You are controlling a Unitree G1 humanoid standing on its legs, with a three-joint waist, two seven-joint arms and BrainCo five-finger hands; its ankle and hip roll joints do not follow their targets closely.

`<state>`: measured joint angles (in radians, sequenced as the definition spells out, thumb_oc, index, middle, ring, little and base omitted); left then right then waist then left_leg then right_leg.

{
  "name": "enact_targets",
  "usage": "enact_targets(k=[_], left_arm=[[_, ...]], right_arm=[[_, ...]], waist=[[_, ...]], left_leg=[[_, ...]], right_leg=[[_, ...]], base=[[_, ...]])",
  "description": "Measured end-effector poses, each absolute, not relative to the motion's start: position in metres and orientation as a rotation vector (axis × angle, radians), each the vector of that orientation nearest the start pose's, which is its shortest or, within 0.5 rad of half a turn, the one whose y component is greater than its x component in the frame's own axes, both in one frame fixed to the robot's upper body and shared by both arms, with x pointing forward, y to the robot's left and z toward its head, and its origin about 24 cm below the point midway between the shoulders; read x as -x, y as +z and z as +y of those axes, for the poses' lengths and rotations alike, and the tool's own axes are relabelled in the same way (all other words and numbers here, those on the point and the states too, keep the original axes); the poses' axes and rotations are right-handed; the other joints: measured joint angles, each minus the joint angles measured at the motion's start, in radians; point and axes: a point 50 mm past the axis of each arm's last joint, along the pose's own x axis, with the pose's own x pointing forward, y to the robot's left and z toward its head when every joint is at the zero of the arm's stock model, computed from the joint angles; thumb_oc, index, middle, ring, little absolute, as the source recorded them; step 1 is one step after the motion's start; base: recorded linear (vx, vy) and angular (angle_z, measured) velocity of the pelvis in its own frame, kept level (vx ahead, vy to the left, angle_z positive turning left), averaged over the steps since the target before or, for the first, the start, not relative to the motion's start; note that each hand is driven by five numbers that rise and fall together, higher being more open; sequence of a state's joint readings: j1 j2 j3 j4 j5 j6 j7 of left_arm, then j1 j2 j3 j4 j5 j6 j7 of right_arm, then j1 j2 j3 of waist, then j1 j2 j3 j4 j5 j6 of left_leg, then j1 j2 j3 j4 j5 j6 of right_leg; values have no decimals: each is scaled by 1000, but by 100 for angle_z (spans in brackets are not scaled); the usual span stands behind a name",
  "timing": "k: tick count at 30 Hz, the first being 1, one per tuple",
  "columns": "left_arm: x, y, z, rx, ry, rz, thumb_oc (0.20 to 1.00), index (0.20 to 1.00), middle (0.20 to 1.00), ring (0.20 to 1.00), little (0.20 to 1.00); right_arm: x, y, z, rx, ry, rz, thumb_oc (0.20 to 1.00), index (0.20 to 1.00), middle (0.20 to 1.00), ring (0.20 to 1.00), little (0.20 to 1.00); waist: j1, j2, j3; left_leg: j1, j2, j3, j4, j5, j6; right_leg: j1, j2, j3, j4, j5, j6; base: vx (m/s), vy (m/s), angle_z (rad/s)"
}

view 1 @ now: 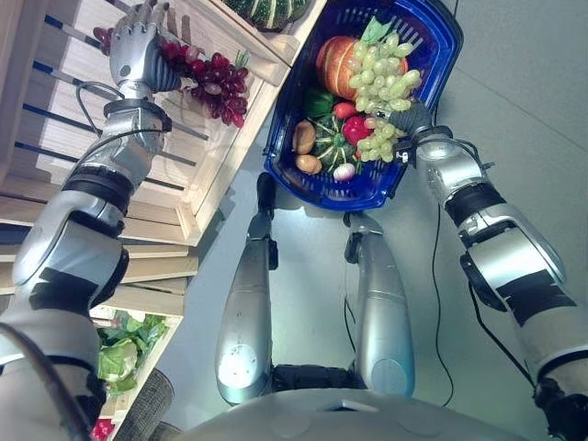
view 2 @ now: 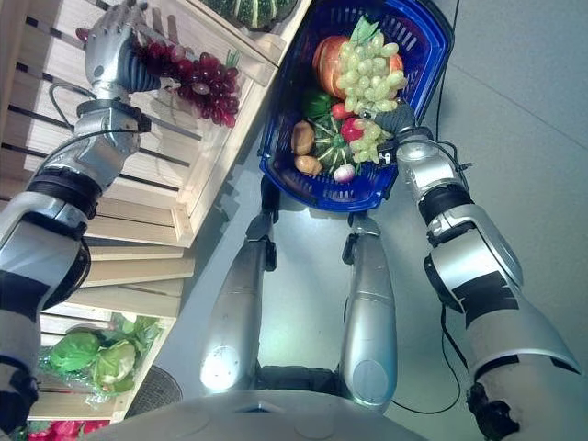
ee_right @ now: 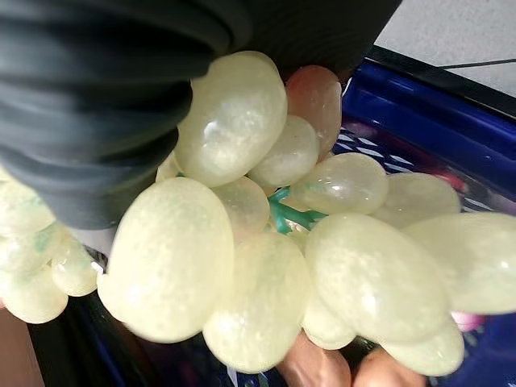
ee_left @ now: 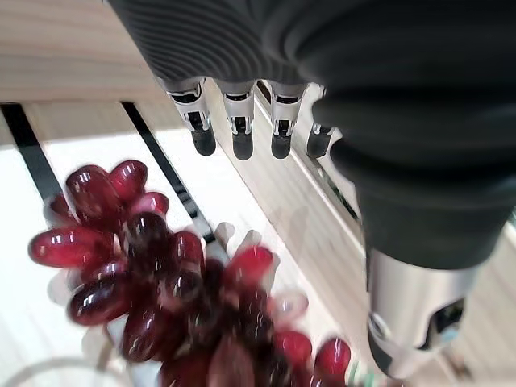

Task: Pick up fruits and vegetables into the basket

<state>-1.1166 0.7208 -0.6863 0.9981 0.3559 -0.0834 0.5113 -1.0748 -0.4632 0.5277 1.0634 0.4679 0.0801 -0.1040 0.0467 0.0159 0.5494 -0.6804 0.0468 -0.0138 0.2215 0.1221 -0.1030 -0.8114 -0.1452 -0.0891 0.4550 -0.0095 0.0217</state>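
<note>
Left eye view: left hand [view 1: 138, 46] over red grapes [view 1: 213, 84] near the crate's [view 1: 216, 179] back edge; basket [view 1: 427, 37] holds produce. Left wrist view: fingers [ee_left: 242, 129] straight, nothing gripped. Right wrist view: green grapes [ee_right: 266, 258] hide the right hand's fingers; cannot tell. Step: reaching; next, close on grapes.

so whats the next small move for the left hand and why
Probably lower the left hand and curl its fingers around the red grapes: its fingers look straight above the bunch, which lies on the wooden crate, not yet in the basket.
</note>
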Motion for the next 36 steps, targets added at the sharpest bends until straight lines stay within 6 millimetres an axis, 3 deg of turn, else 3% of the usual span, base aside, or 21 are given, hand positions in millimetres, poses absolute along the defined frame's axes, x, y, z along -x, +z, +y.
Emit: enact_targets(k=[5,11,18,27,36], left_arm=[[-400,216,251,-1465,380,-325,1000,1000,1000,1000,1000],[-402,209,250,-1589,329,-285,1000,1000,1000,1000,1000],[-405,217,248,-1667,328,-254,1000,1000,1000,1000,1000],[-403,221,252,-1755,431,-278,1000,1000,1000,1000,1000],[-401,220,263,-1815,499,-206,1000,1000,1000,1000,1000]], right_arm=[[-414,142,-192,391,-52,179,1000,1000,1000,1000,1000],[-417,153,-189,433,-48,152,1000,1000,1000,1000,1000],[-418,156,-185,505,-34,136,1000,1000,1000,1000,1000],[-416,171,-173,522,6,42,1000,1000,1000,1000,1000],[-413,168,-175,508,-2,30,1000,1000,1000,1000,1000]], waist=[[-3,1,0],[-7,14,-1],[-23,14,-1],[-29,14,-1],[-50,14,-1]], left_leg=[[-4,0,1,0,5,-1],[-16,0,3,0,9,-2],[-30,0,6,0,11,-2],[-52,4,6,-2,9,-3],[-67,7,5,-2,9,-4]], right_leg=[[-9,-2,1,10,-1,-1],[-25,-2,2,18,-1,-2],[-41,-1,5,16,-1,-2],[-63,4,6,12,-1,-3],[-72,8,4,4,3,-6]], base=[[-1,36,1],[0,0,0],[-1,1,0],[0,0,0],[0,0,0]])
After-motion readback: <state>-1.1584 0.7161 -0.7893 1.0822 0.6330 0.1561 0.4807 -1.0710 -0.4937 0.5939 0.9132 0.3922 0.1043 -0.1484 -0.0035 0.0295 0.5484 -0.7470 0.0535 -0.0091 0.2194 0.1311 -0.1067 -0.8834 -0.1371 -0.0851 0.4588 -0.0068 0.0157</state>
